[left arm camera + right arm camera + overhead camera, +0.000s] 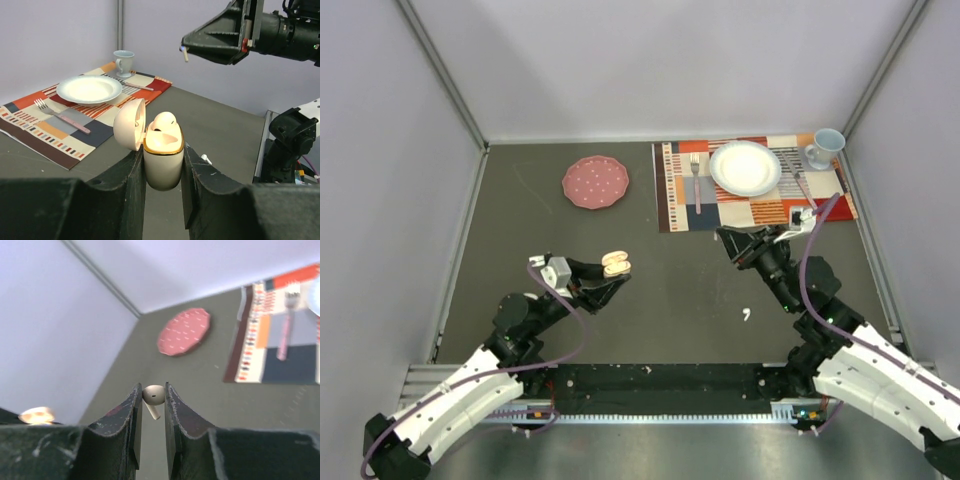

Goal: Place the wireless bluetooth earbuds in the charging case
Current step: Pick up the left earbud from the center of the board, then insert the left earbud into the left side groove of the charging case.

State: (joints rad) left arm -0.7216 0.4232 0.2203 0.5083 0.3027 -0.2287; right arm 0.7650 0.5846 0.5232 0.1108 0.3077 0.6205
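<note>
The dark grey table [500,220] carries a striped orange, cream and navy placemat [677,208] at its far right. On the placemat are a round white plate [745,167], a pale blue cup [825,147] and a pinkish fork [696,180]. A round pink speckled mat [595,182] lies apart to the left of it.

The left gripper [612,274] is raised above the table. Its two black fingers [131,187] are clamped on the sides of a cream egg-shaped charging case [162,172] with a gold rim. The case is held upright, its lid hinged open to the left. No earbud sits in the case.

The right gripper [151,395] hovers in the air, well apart from the case. Its fingers are nearly together, pinching a small white earbud [153,396] by its head, stem pointing down.

A second white earbud [747,316] lies on the table between the two arms, nearer the right one.
</note>
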